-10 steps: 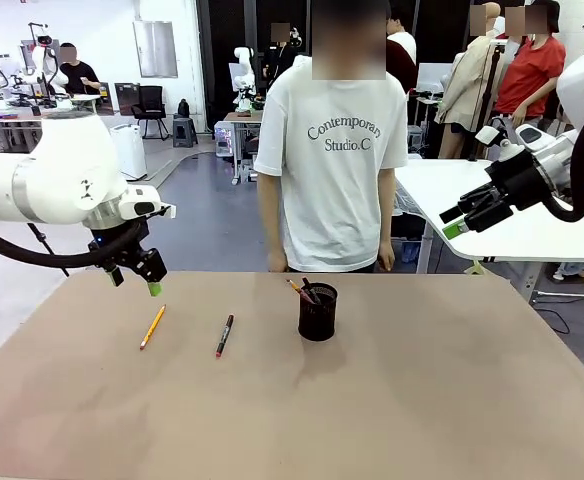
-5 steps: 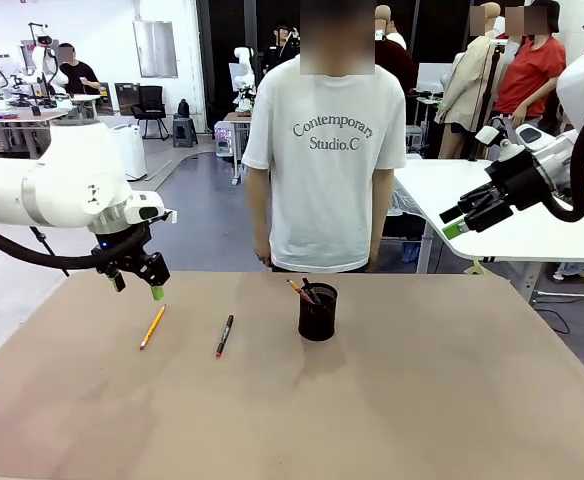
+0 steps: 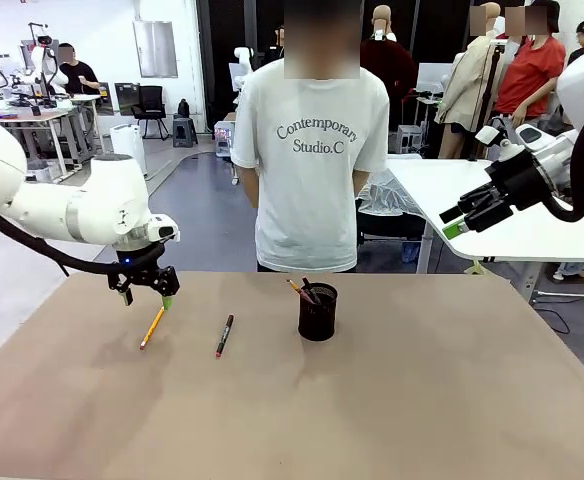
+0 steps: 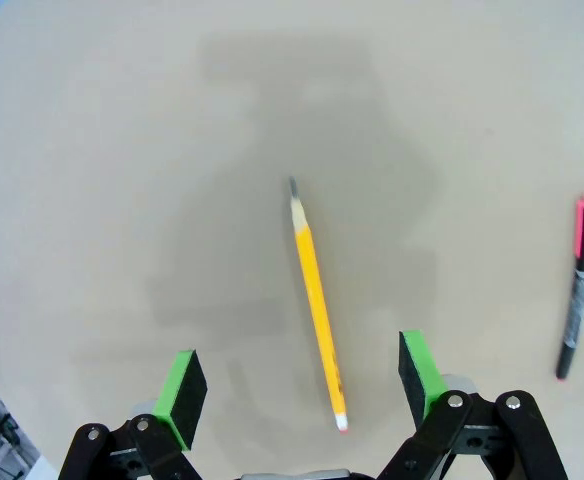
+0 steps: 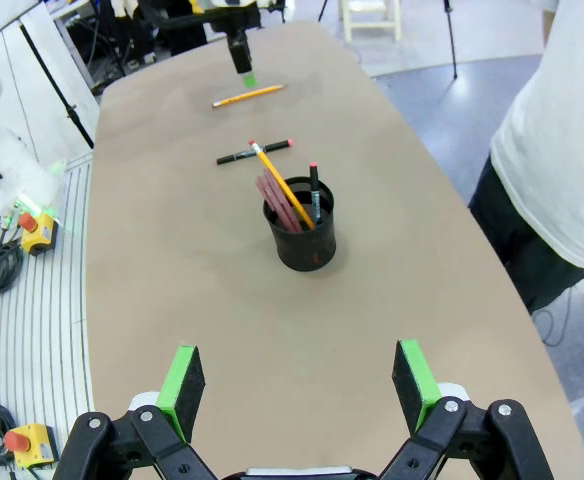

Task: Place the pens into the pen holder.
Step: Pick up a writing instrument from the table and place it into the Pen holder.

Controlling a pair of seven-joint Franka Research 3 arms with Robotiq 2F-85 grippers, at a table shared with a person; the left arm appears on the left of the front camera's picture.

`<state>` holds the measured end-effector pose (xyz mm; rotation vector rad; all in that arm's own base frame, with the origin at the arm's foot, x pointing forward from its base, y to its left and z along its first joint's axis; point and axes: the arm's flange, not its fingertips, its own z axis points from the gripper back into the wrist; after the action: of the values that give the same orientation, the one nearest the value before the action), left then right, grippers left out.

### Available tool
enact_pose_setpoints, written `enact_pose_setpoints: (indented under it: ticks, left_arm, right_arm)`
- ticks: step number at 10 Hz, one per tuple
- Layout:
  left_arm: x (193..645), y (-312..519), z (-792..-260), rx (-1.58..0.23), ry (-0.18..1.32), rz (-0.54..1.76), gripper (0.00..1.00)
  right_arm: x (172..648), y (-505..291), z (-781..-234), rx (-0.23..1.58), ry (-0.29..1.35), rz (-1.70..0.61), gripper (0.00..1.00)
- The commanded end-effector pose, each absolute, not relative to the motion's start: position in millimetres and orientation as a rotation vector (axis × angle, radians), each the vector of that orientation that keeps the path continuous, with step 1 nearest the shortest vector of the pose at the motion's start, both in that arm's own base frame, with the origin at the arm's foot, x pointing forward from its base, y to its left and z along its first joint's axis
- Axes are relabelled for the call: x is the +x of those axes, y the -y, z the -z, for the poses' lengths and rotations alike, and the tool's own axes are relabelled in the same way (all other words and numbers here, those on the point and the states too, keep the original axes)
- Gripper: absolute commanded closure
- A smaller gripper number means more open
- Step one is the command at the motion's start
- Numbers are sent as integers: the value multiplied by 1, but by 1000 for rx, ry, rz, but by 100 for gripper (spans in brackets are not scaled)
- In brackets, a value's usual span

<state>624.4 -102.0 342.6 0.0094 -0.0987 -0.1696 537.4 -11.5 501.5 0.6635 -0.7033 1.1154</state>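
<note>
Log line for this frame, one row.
left end effector open above pencil | right end effector open, raised aside | black pen on table | holder: several pens inside

1. The table (image 3: pixel 422 400) has a brown top that looks smooth and dull, like paper or card.
2. The yellow pencil (image 4: pixel 317 315) looks like painted wood with a soft shine. Its tip is bare wood.
3. The black pen (image 4: pixel 576 290) looks like smooth plastic.
4. The pen holder (image 3: pixel 318 312) is black wire mesh, like metal.
5. The left gripper (image 4: pixel 300 385) looks hard and black, with dull green pads (image 4: pixel 184 385).
6. The left arm (image 3: pixel 82 210) has a white, shiny shell.
7. The person's shirt (image 3: pixel 312 190) is white cloth.
</note>
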Motion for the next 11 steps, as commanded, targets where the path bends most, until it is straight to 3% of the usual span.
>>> enact_pose_setpoints:
  ticks: [1, 8, 9, 11]
  left_arm:
    - [644, 103, -336, 45, 102, 149, 0]
    - [655, 106, -315, 45, 99, 125, 0]
    - [655, 108, -313, 53, 109, 133, 12]
    - [656, 109, -311, 63, 103, 129, 51]
  right_arm:
    - [537, 11, -503, 665, 702, -1109, 0]
    - [537, 11, -503, 665, 702, -1109, 0]
    - [537, 11, -503, 665, 702, -1109, 0]
    - [537, 11, -503, 665, 702, -1109, 0]
